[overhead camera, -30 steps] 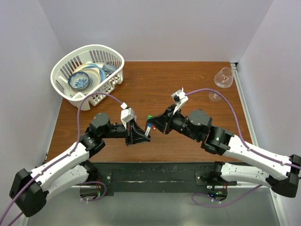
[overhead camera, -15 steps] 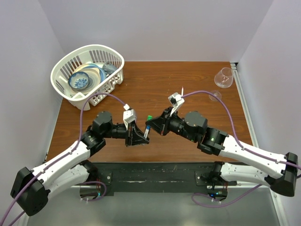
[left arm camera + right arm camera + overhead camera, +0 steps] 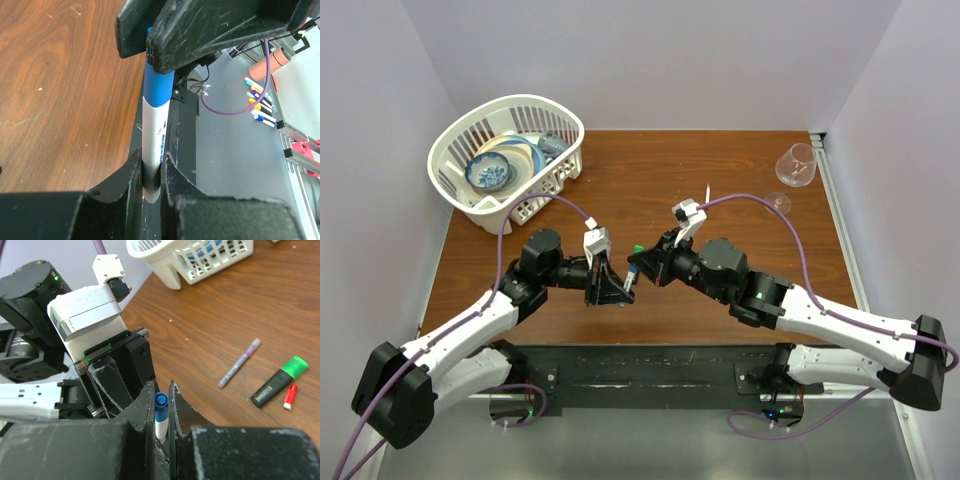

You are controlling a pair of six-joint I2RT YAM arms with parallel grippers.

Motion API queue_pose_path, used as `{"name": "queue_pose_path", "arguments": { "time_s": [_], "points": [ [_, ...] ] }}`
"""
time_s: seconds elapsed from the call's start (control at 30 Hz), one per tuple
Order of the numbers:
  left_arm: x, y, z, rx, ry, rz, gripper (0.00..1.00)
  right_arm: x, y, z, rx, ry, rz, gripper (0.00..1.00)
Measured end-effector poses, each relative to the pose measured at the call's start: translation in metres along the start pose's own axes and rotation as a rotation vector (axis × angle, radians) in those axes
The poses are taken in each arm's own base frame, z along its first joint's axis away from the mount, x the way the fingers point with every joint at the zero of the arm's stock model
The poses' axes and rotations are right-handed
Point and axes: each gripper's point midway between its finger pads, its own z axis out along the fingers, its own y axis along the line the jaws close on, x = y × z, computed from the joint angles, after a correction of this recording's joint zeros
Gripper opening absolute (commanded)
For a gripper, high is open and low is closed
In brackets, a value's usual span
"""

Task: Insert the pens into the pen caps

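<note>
A white pen with a blue cap is held between both grippers above the table's front edge. My left gripper is shut on the white barrel. My right gripper is shut on the blue cap, which sits on the pen's end. On the table in the right wrist view lie a thin purple pen, a stubby black marker with a green tip and a small red cap. The green tip also shows in the top view.
A white basket with bowls stands at the back left. A clear glass stands at the back right. The black mounting rail runs along the near edge. Several pens lie off the table on a grey floor.
Both grippers have moved lower over the last second, and the right arm has shifted left. The pen and cap now meet between them.
</note>
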Motion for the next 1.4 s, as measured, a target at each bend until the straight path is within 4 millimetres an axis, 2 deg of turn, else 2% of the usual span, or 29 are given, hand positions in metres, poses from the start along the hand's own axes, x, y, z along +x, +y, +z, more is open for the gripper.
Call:
{"name": "queue_pose_path", "arguments": {
  "time_s": [0.27, 0.5, 1.1, 1.13, 1.23, 1.33, 1.37, 1.4],
  "points": [
    [-0.001, 0.009, 0.000, -0.004, 0.030, -0.056, 0.00, 0.001, -0.007, 0.008, 0.045, -0.015, 0.022, 0.00],
    [0.005, 0.011, -0.003, 0.021, 0.052, -0.096, 0.00, 0.009, -0.008, 0.017, 0.028, -0.023, 0.046, 0.00],
    [-0.006, -0.017, -0.014, 0.217, 0.047, -0.016, 0.00, 0.000, 0.029, 0.009, -0.160, -0.025, 0.030, 0.00],
    [-0.007, -0.018, -0.015, 0.219, 0.044, -0.009, 0.00, -0.002, 0.030, 0.009, -0.162, -0.025, 0.030, 0.08],
    [-0.011, -0.020, -0.016, 0.211, 0.030, 0.017, 0.00, -0.008, 0.034, 0.007, -0.158, -0.018, 0.031, 0.14],
    [-0.018, -0.021, -0.018, 0.186, 0.004, 0.055, 0.00, -0.020, 0.041, 0.002, -0.149, -0.016, 0.034, 0.30],
    [-0.022, -0.020, -0.019, 0.169, -0.010, 0.072, 0.00, -0.024, 0.042, 0.000, -0.129, -0.011, 0.036, 0.38],
    [-0.030, -0.018, -0.019, 0.144, -0.035, 0.101, 0.00, -0.021, 0.042, -0.004, -0.108, 0.020, 0.030, 0.41]
  ]
}}
